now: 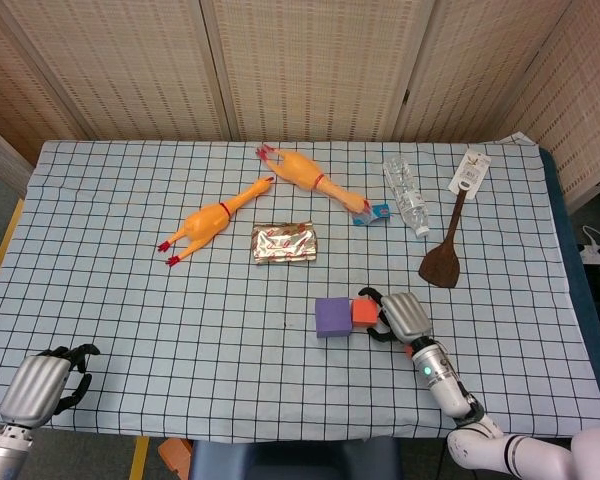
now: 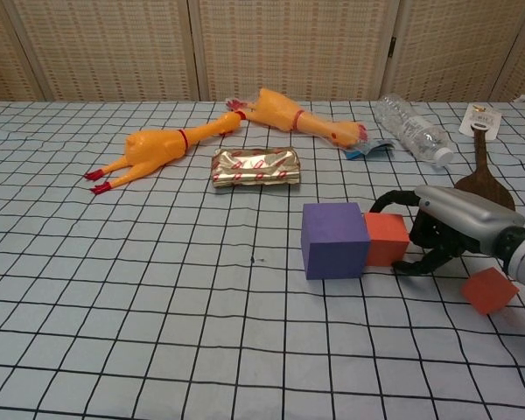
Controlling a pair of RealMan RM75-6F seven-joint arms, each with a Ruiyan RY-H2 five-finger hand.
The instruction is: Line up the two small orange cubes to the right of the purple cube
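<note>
Two orange cubes point(image 2: 388, 239) point(image 2: 490, 291), two rubber chickens point(image 2: 153, 149) point(image 2: 293, 116).

Silver-shelled right hand point(image 2: 451, 229), black fingers point(image 2: 413, 266)

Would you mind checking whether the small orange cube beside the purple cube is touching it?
Touching. In the chest view the small orange cube sits flush against the right face of the purple cube, with no tablecloth visible between them.
</note>
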